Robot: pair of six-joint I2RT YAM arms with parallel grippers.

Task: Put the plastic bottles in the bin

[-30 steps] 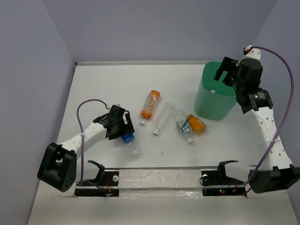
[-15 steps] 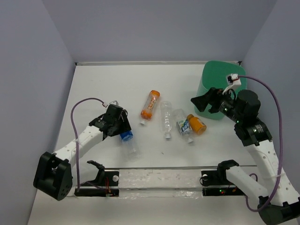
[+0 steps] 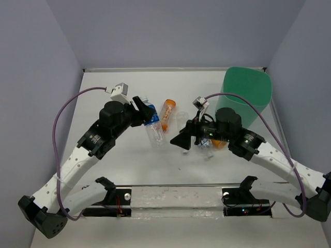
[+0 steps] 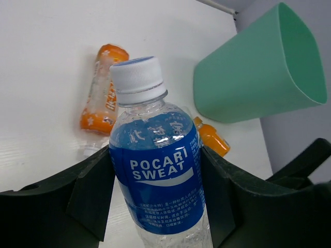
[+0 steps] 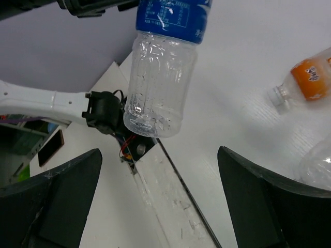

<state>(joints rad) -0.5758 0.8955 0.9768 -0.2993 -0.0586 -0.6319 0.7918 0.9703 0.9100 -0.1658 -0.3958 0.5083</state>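
Bin (image 3: 247,101) standing far right, upright, rim well above table (image 3: 119,88). Right gripper (image 3: 184,139) hanging spread, empty, mid-table, crowding route. Left gripper (image 3: 144,111) clamping blue-label bottle (image 3: 153,128), lifted off table, left of centre. Carrying high, passing far side of right gripper, releasing over rim looks safest. Orange bottle (image 3: 167,113) lying just beside.

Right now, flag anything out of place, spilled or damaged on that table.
Nothing spilled or broken. The orange bottle and clear bottle lie on their sides mid-table, not in the upright bin at far right. The left tool grips a blue-labelled bottle in the air.
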